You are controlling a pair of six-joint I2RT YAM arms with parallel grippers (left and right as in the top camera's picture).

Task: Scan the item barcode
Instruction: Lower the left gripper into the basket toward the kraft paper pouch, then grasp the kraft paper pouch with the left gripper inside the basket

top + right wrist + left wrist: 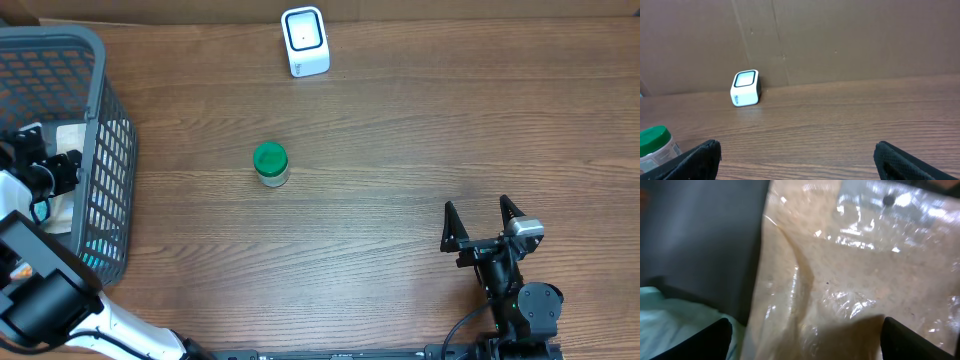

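left hand [805, 341] wide open, empty | clear bag [865, 280] just beyond it, in basket [101, 62] | right hand [478, 212] wide open

Grey mesh basket [112, 150] — wooden table [400, 150]

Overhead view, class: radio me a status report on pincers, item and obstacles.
Left pincer open over clear bag in basket. Right pincer open, empty. Green-lidded jar mid-table, apart from scanner.

No text could be read anywhere (a faint marking on the white scanner [305, 40] was too small).
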